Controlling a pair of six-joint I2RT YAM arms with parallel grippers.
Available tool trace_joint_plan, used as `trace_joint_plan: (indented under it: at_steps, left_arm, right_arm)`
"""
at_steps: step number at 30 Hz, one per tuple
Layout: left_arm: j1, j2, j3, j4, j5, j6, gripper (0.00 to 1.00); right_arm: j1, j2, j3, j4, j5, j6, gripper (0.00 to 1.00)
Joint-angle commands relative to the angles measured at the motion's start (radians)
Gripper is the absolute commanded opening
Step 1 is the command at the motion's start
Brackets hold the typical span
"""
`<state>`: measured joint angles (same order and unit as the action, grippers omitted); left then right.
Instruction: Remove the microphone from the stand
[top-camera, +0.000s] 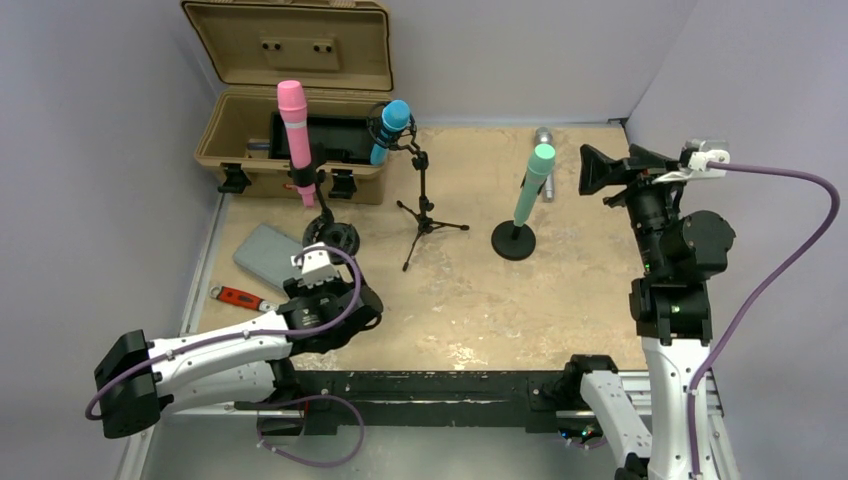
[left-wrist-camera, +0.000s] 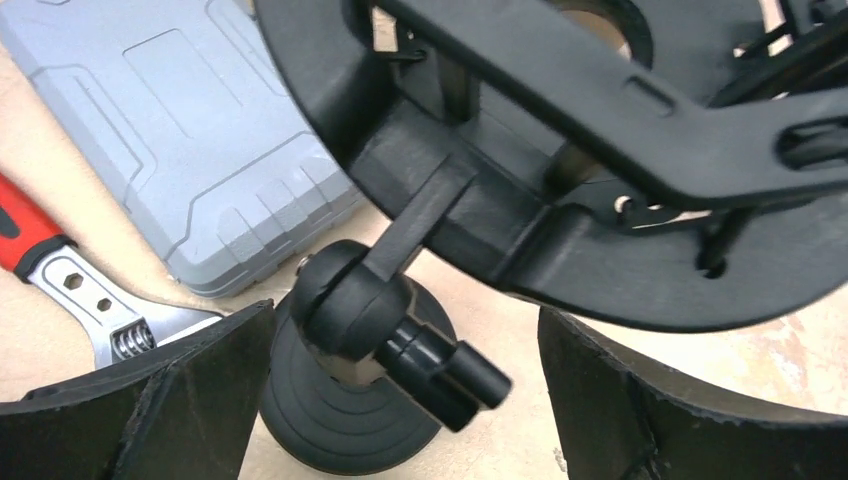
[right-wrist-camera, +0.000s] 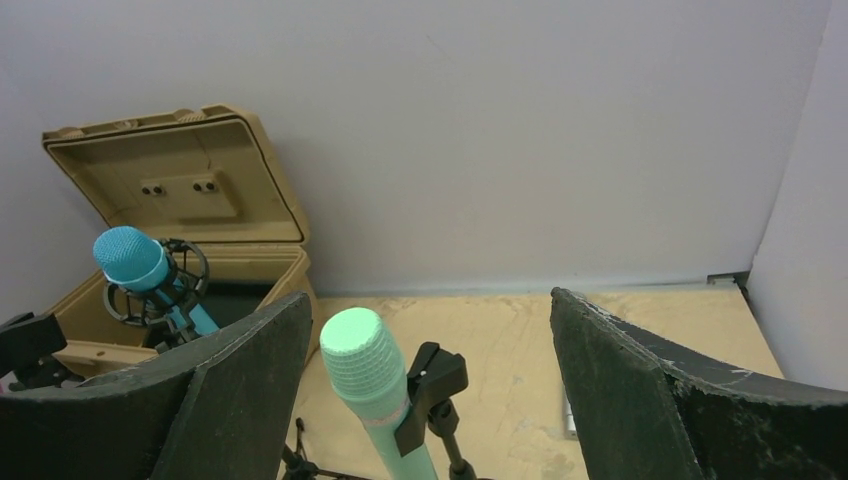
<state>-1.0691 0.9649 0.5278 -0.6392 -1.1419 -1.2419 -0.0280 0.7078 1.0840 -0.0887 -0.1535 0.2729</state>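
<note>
Three microphones stand on stands. A pink microphone (top-camera: 293, 138) sits on a stand with a round base (top-camera: 336, 238). A blue microphone (top-camera: 391, 128) sits in a shock mount on a tripod (top-camera: 424, 214). A green microphone (top-camera: 533, 180) is clipped to a round-base stand (top-camera: 513, 241). My left gripper (top-camera: 329, 250) is open, low over the pink one's base (left-wrist-camera: 335, 415), its jaws either side of the stand's black joint knob (left-wrist-camera: 400, 335). My right gripper (top-camera: 598, 170) is open and empty, right of the green microphone (right-wrist-camera: 375, 385), which shows between its fingers (right-wrist-camera: 240, 390).
An open tan case (top-camera: 290, 110) stands at the back left. A grey tool box (top-camera: 266, 254) and a red-handled wrench (top-camera: 238, 297) lie left of the left gripper. A silver microphone (top-camera: 543, 140) lies at the back. Walls close in on the left, back and right.
</note>
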Motion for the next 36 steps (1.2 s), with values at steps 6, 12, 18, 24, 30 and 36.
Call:
trace_joint_plan:
  at_steps: [6, 12, 18, 24, 30, 36]
  left_arm:
    - [-0.005, -0.108, 0.158, -0.2, 0.113, 0.068, 1.0]
    - [-0.005, -0.409, 0.107, -0.086, 0.256, 0.285, 1.0]
    - [-0.005, -0.653, 0.094, 0.045, 0.459, 0.54, 1.0]
    - [-0.005, -0.722, 0.194, 0.185, 0.684, 0.809, 1.0]
    - [-0.005, -0.547, 0.426, 0.242, 0.859, 1.002, 1.0]
    - [-0.005, -0.319, 0.612, 0.336, 0.98, 1.124, 1.0]
  right_arm:
    - [0.0, 0.011, 0.007, 0.028, -0.021, 0.008, 0.87]
    - [0.0, 0.024, 0.011, 0.025, -0.033, 0.008, 0.87]
    - [0.0, 0.031, 0.016, 0.001, -0.091, 0.014, 0.88]
    - [0.007, 0.148, 0.089, -0.13, -0.167, -0.005, 0.88]
    - [0.228, 0.25, 0.195, -0.244, 0.125, 0.026, 0.87]
    - [0.428, 0.374, 0.268, -0.35, 0.477, 0.094, 0.87]
